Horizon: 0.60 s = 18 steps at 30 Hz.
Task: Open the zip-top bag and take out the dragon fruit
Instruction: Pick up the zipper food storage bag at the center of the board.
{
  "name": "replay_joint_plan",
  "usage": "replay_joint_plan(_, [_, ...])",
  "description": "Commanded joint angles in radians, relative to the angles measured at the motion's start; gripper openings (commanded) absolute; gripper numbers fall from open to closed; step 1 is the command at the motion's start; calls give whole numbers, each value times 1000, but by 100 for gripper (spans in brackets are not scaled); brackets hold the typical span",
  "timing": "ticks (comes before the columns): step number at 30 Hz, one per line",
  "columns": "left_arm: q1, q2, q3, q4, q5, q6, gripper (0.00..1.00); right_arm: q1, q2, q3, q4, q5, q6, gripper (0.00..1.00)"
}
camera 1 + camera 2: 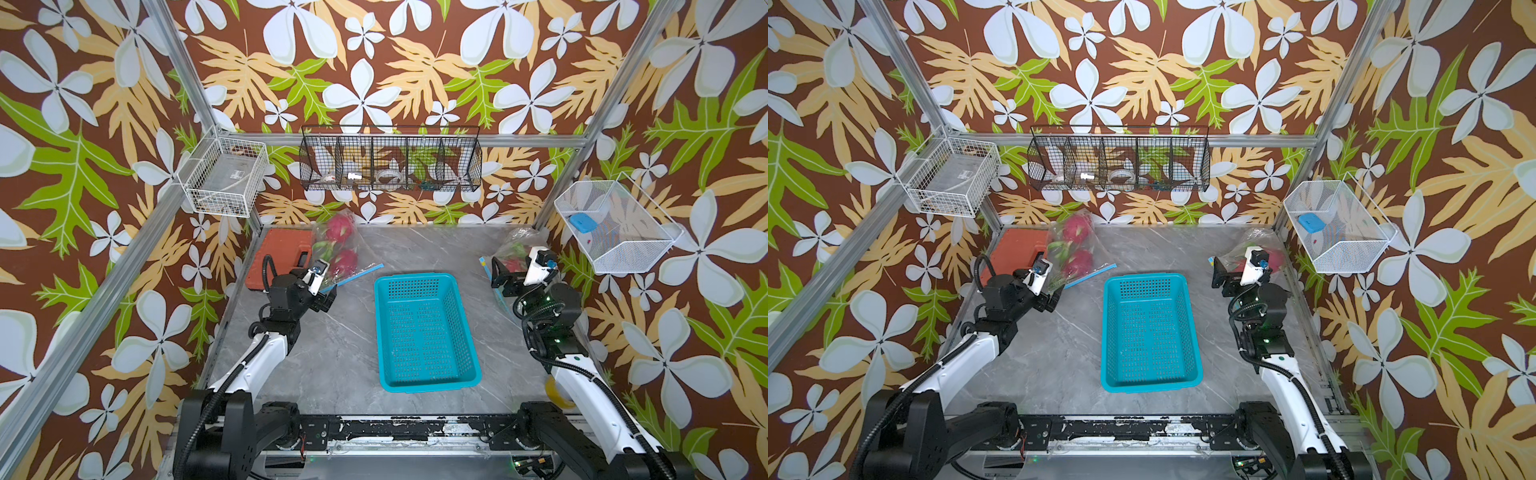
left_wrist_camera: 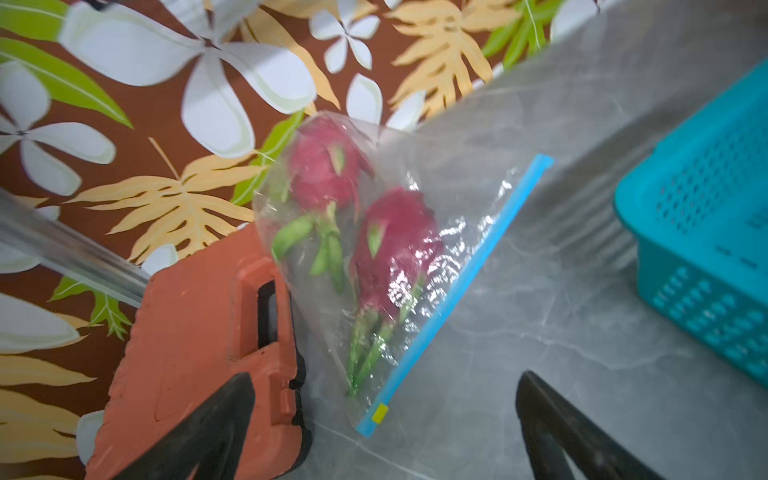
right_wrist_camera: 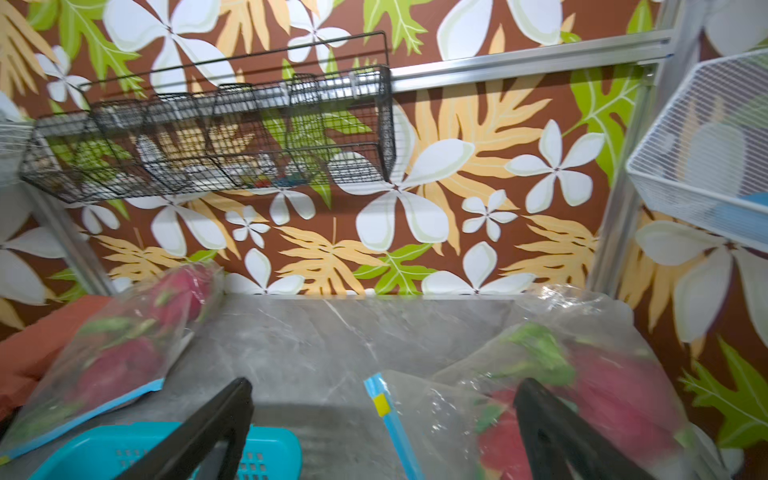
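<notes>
Two clear zip-top bags lie at the back of the table. The left zip-top bag holds two magenta dragon fruit behind a blue zip strip with a yellow slider. My left gripper hovers open just in front of that slider end. The right zip-top bag shows dragon fruit inside. Its blue strip and yellow slider lie below my open right gripper.
A teal perforated basket stands mid-table between the arms. An orange-red tool case lies under the left bag's edge. Wire baskets hang on the left wall, back wall and right wall.
</notes>
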Motion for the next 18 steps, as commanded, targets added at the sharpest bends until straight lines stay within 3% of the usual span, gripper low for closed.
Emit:
replay_joint_plan(1, [-41,70,54,-80,-37,179,99,0,29,50,-6,-134,171,100])
replay_joint_plan(5, [-101,195,127,3,-129,242,93,-1,37,145,-133,75,339,100])
replay_joint_plan(10, [-157,302,162,129,-199,329,90,30,68,172,-115,-6,235,100])
replay_joint_plan(14, [-197,388,215,142,-239,372,89,154,68,189,-185,83,89,100])
replay_joint_plan(18, [-229,465,239,200,-283,422,86,209,88,195,-229,103,46,99])
